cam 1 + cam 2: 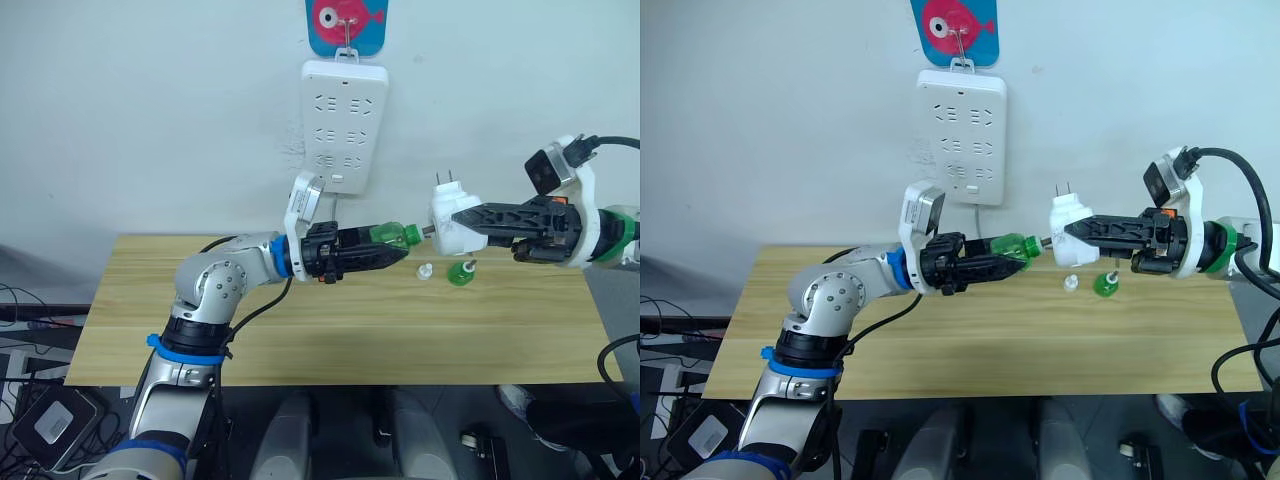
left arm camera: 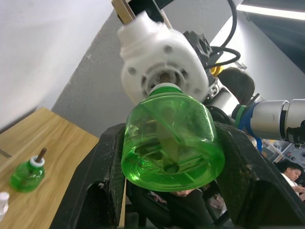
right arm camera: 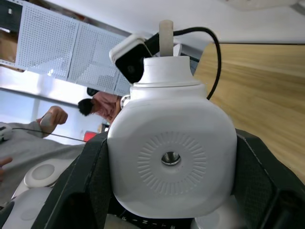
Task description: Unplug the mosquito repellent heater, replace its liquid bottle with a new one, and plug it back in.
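Left arm (image 1: 215, 285) outstretched, green bottle (image 1: 393, 236) against right-held heater (image 1: 452, 220).

Bottle (image 1: 393, 236) left of heater (image 1: 452, 218), above table (image 1: 330, 330).

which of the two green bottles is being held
The green bottle clamped in the left pincer, lying sideways with its neck at the white heater. The other bottle stands on the table.

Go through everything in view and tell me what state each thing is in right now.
Mosquito repellent heater: unplugged, held in right gripper.
Green bottle: held in left gripper, neck at heater's socket.
Second green bottle: uncapped, upright on table.
White cap: off, on table.
Power strip: hanging, sockets empty.
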Available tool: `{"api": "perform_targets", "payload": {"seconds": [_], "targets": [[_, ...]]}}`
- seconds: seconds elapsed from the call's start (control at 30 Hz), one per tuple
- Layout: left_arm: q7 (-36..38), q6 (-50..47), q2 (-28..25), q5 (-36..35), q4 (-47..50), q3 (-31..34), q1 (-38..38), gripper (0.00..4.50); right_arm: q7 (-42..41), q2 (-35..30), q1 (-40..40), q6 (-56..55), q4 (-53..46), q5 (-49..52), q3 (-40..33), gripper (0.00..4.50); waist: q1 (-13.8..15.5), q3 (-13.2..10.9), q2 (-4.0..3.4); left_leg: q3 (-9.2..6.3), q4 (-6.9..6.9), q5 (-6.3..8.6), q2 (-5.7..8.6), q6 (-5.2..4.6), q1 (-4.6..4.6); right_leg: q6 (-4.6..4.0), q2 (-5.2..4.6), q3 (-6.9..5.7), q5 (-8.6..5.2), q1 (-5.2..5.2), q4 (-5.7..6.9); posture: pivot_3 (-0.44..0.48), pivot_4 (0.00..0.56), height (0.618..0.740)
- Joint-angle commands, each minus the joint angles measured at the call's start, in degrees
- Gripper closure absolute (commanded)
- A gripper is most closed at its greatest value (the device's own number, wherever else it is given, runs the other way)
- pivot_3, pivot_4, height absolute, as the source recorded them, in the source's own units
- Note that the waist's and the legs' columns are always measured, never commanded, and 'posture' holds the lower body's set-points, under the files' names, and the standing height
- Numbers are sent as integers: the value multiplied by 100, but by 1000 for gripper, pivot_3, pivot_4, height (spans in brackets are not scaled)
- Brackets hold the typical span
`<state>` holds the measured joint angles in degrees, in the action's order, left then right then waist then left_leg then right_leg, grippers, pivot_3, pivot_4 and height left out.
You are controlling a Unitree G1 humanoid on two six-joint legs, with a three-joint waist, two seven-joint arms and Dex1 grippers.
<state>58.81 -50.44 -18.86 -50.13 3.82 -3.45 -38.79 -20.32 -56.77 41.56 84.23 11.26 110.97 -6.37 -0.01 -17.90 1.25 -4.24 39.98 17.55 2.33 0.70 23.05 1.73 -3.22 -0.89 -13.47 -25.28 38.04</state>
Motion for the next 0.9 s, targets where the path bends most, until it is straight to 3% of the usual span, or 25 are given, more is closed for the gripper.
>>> {"api": "perform_targets", "payload": {"seconds": [0.03,0.53,0.9], "targets": [[160,117,21,12,95,-23,-112,2240,-160,-138,52,-16,-169,202,-8,1531,-1,0,0,-1,-1,0,0,0,0,0,0,-1,0,0,0,20,303,740],[448,28,-89,65,174,-143,-162,2240,-31,-79,110,-135,-95,202,47,1531,-6,0,1,-1,0,0,-1,0,0,0,0,0,0,0,-1,14,308,740],[425,328,-21,360,-102,-109,-273,2240,-379,-152,111,-4,-299,202,145,1531,-5,-1,1,-1,0,1,-1,-1,0,0,0,0,0,0,-1,21,306,740]]}}
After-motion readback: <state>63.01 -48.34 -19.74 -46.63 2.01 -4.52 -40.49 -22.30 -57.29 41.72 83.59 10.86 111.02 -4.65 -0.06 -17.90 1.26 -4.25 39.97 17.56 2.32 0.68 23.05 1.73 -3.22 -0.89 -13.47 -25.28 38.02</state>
